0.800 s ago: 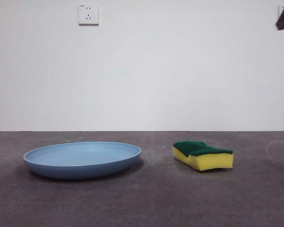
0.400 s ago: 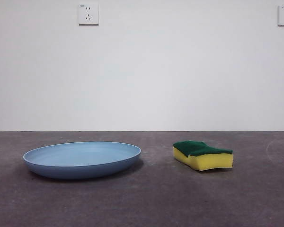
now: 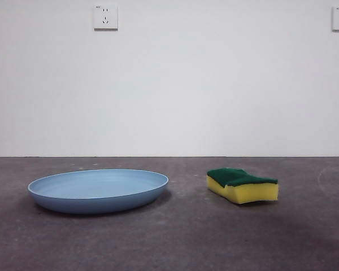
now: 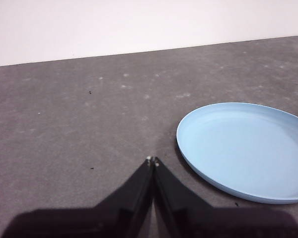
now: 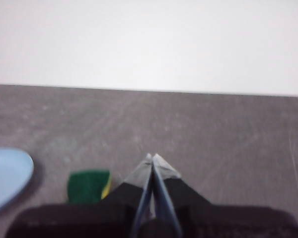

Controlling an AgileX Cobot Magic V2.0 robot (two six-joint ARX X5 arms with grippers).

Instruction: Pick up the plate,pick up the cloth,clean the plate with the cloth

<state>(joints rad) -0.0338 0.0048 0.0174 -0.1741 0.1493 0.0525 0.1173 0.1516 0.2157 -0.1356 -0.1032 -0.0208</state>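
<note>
On the dark grey table lies the light-blue round plate, empty; the yellow sponge with green top sits apart beside it. Behind is a white wall. Left gripper and right gripper have jaws pressed together, holding nothing.

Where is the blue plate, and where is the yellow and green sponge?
plate (image 3: pixel 96 191): front view, on its pale blue inside.
sponge (image 3: pixel 246 193): front view, on its yellow foam side.

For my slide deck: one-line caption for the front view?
Light-blue plate and yellow-green sponge lying apart on the grey table.
</note>
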